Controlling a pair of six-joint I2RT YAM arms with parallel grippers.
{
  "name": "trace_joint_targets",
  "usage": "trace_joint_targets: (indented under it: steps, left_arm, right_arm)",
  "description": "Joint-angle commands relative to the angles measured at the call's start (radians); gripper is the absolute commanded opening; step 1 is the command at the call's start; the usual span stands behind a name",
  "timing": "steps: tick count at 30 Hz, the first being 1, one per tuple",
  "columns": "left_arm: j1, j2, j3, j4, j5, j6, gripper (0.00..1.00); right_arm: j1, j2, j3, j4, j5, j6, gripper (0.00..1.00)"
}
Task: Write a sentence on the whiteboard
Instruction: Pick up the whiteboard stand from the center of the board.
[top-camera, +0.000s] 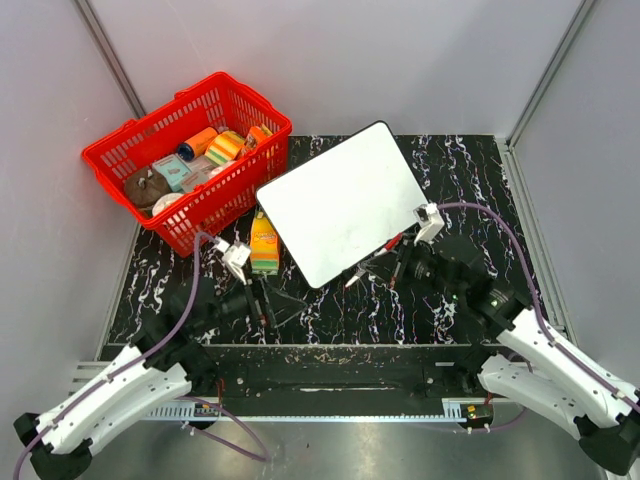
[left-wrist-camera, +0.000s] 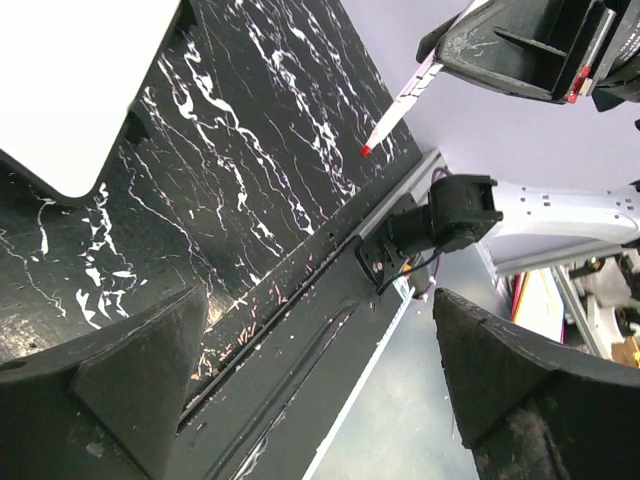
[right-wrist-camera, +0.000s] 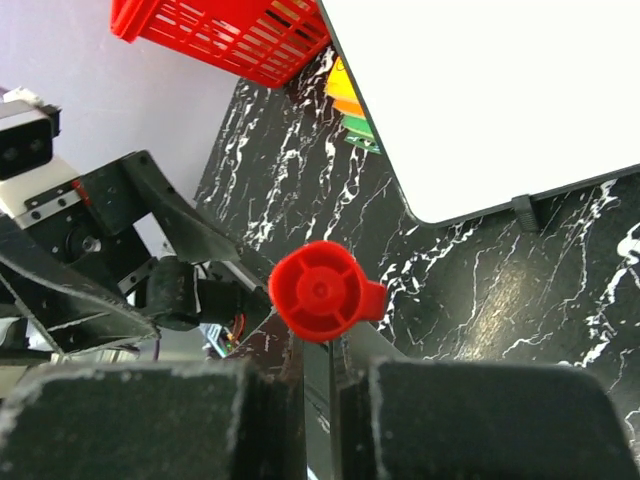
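Black, white-veined table (top-camera: 460, 170) between pale walls. At centre, whiteboard (top-camera: 345, 205): plain white face, rounded corners, thin dark rim, turned askew with one corner toward 12 o'clock. Red basket (top-camera: 110, 160) at its 10 o'clock, orange carton (top-camera: 264, 245) just beside its 8 o'clock edge. Left gripper (left-wrist-camera: 320, 350) at 7 o'clock, spread wide, holding nothing. Right gripper (right-wrist-camera: 320, 400) at 4 o'clock, clenched on red-capped pen (right-wrist-camera: 320, 290).

**What sits where**

The whiteboard (top-camera: 345, 200) lies in the middle of the table (top-camera: 450, 170), turned at an angle. The basket (top-camera: 190, 160) is back left with a bunch of stuff in it. A carton (top-camera: 264, 245) sits just in front of the basket, right beside the board's left edge.
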Motion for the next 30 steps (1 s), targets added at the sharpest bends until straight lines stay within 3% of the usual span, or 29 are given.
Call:
trace_joint_targets:
  steps: [1, 10, 19, 25, 30]
  left_arm:
    - [0.004, -0.115, -0.065, 0.042, -0.126, -0.095, 0.99]
    - [0.006, -0.201, -0.143, -0.084, -0.181, -0.135, 0.99]
    - [0.004, -0.284, -0.217, -0.089, -0.199, -0.228, 0.99]
    - [0.004, -0.259, -0.233, -0.084, -0.199, -0.261, 0.99]
    - [0.003, -0.243, -0.207, -0.087, -0.225, -0.224, 0.99]
  right_arm:
    - [0.004, 0.055, 0.123, 0.006, 0.037, -0.081, 0.00]
    - [0.004, 0.067, 0.112, 0.043, 0.051, -0.133, 0.00]
    - [0.002, -0.058, 0.088, -0.032, 0.029, -0.145, 0.00]
    - [0.004, -0.086, 0.033, -0.077, -0.015, -0.161, 0.00]
    - [0.002, -0.072, -0.041, -0.006, 0.015, -0.169, 0.00]
